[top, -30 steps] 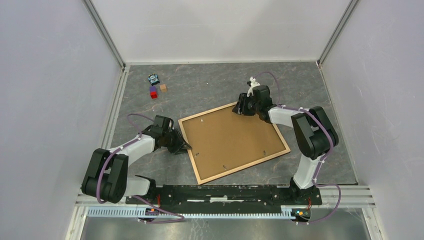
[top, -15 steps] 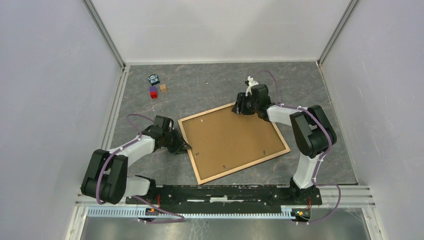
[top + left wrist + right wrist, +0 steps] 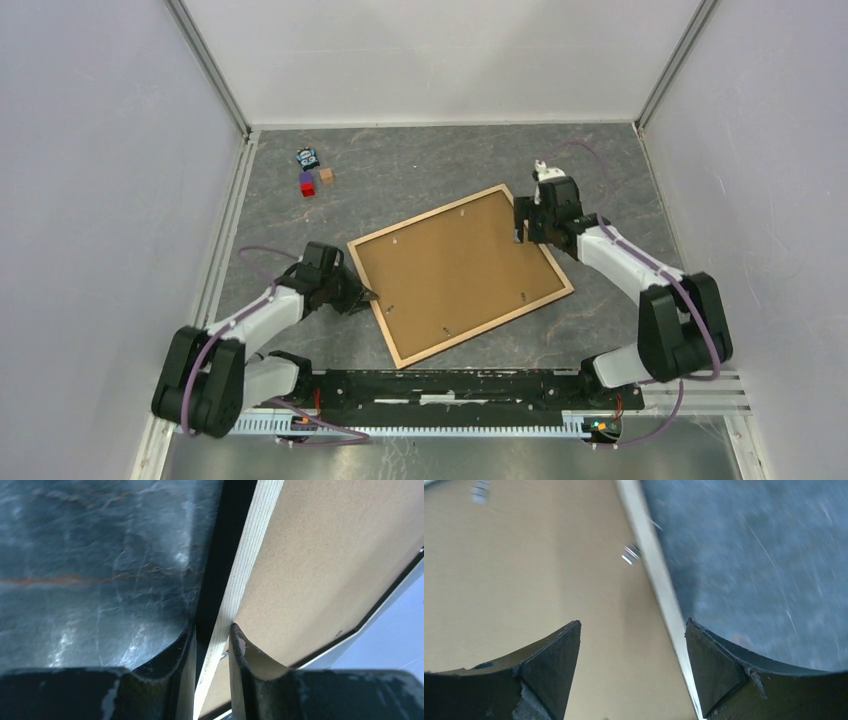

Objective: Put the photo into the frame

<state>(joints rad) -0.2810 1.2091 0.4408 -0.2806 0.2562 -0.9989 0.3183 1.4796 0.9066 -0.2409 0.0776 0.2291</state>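
Risk of losing the frame (image 3: 485, 326) from the left tool (image 3: 368, 295) — closed narrow on just the thin rail at 9 o'clock, liable to slip or skid over the surface (image 3: 400, 180) under any pull or twist. Risk too of snagging the 2 o'clock edge with the right tool (image 3: 522, 222), spread wide astride the rail, gripping nothing. Found back-up at mid-surface, with the brown board (image 3: 455, 270) inside. No sign of the photo — under the board or elsewhere, cannot tell. Blurred in the right wrist view: small metal tabs (image 3: 630, 554), position unreadable.
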